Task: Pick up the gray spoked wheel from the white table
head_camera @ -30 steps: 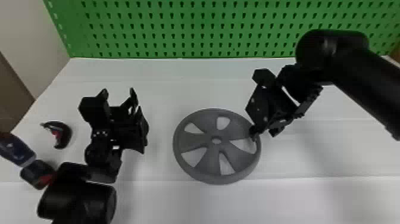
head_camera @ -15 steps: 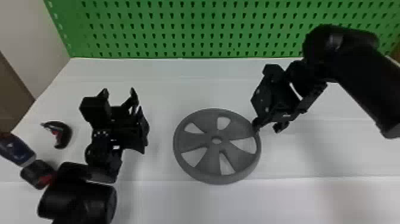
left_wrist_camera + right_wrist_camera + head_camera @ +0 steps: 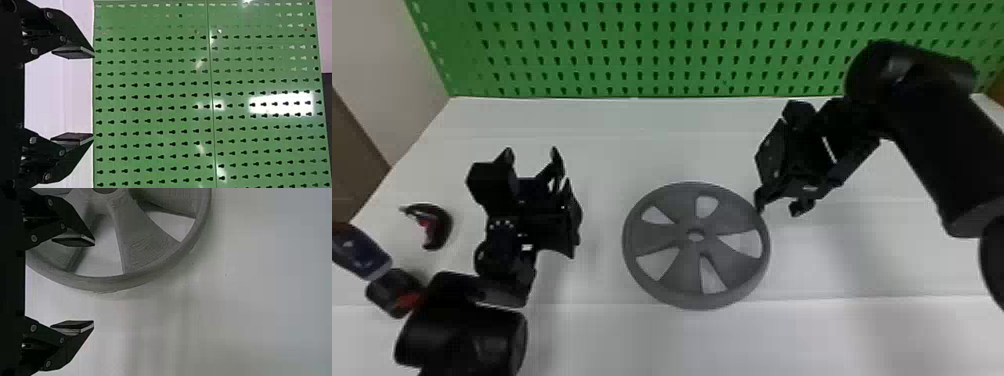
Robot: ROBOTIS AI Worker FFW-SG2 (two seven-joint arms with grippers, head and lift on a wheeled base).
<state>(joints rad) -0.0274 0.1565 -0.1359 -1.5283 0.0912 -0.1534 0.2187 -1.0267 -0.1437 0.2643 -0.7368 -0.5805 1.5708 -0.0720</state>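
Since the first frame, the right arm (image 3: 922, 130) has swung its forearm inward and drawn its fingertips slightly toward the green pegboard (image 3: 632, 45), while the left arm (image 3: 472, 335) and the wheel keep their places. The pegboard rises behind the white bench (image 3: 832, 250).

The gray spoked wheel (image 3: 687, 250) lies flat on that bench, between the two hands. The approach looks nearly done; the grip and the lift are left. The next move probably calls for lowering the fingers astride the rim before closing; coming down off-line could make a fingertip strike the rim or push the wheel aside.

The right hand (image 3: 780, 204) is spread wide and pinches nothing. In the right wrist view, one finger (image 3: 74, 239) overlaps the wheel inside its rim, the other (image 3: 72, 327) the bare bench beyond. Whether either touches the rim, I cannot tell.

The left hand (image 3: 531, 150), also spread wide and holding nothing, is parked well apart from the wheel. Beyond it sits a small curved black-and-red object (image 3: 439, 225).
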